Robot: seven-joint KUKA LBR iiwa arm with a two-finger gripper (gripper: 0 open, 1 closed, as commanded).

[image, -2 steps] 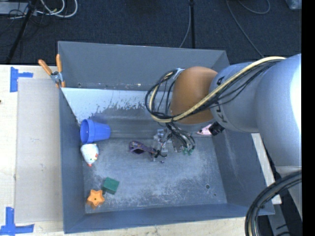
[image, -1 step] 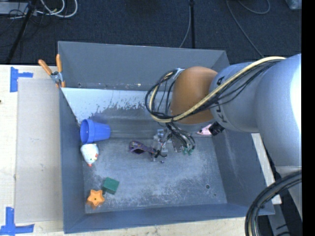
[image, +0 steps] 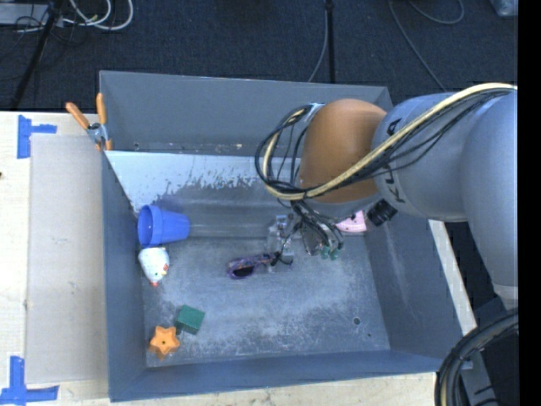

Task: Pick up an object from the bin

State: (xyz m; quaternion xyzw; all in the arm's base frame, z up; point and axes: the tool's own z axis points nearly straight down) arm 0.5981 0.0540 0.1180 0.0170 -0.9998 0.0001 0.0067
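Note:
My gripper [image: 281, 245] hangs low over the middle of the bin, under the orange wrist cover. Just left of its lower end lies a small dark purple thing [image: 243, 267], flat and elongated like toy glasses, and its right end reaches up to the gripper. Whether the gripper touches it I cannot tell. A pink thing [image: 354, 222] peeks out from behind the arm on the right, mostly hidden.
A blue cup [image: 162, 225] lies on its side at the left wall, with a white toy figure [image: 154, 265] just below it. A green block [image: 190, 319] and an orange star [image: 165, 339] sit in the front left corner. The arm covers the bin's right part.

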